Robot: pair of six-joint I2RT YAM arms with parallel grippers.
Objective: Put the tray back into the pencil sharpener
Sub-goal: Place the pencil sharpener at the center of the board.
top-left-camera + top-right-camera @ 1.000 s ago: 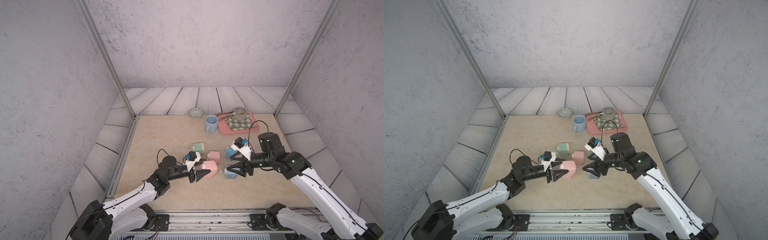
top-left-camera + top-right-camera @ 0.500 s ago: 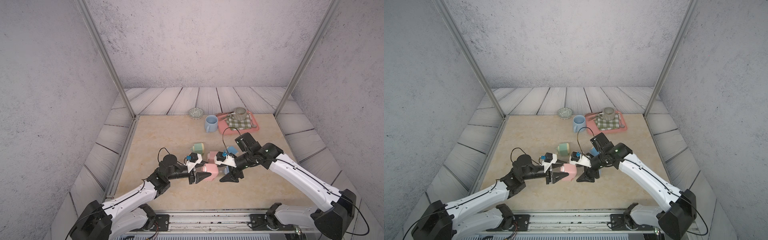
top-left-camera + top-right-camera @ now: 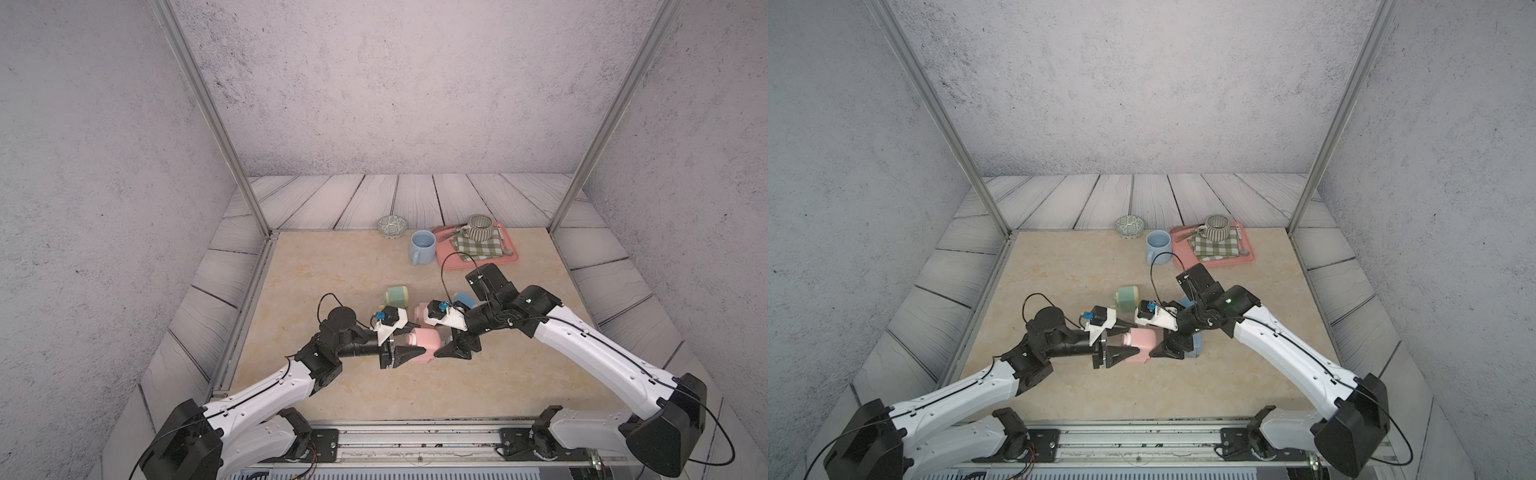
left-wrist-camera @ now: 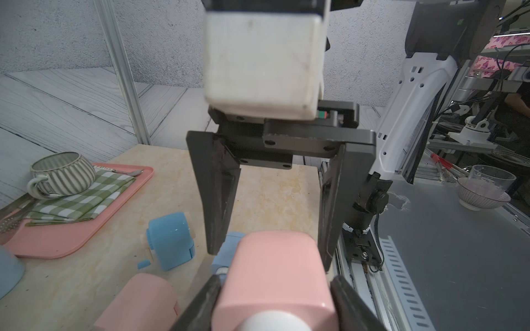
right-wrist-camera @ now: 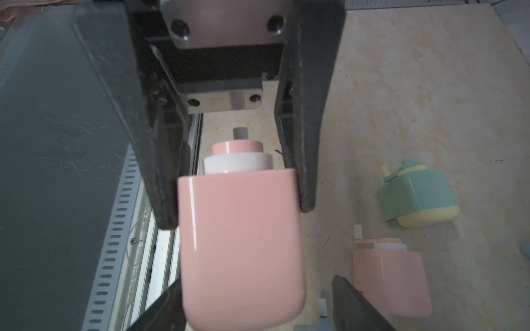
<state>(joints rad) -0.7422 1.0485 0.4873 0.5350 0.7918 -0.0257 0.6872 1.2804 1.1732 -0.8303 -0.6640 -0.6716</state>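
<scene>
My left gripper [image 3: 417, 338] is shut on a pink pencil sharpener [image 3: 426, 338], holding it level well above the table, near the front centre. Its fingers clamp the end with the white collar, as the right wrist view shows [image 5: 241, 243]. My right gripper [image 3: 442, 343] faces it from the other side. It stands open, its jaws straddling the sharpener's rounded end [image 4: 275, 272] with a gap on one side. No separate tray shows; it is hidden or cannot be told from the pink body.
A pale blue piece [image 3: 1196, 345] lies under my right gripper. A second pink sharpener [image 5: 390, 275], a green one [image 3: 397, 296] and a blue one [image 4: 172, 238] lie just behind. At the back stand a blue mug [image 3: 422, 245], a small bowl [image 3: 391, 226] and a pink platter [image 3: 507, 257].
My right arm swung left from beside the pale blue piece to the pink sharpener and its jaws now straddle that end. The left arm and its grip have not moved.
</scene>
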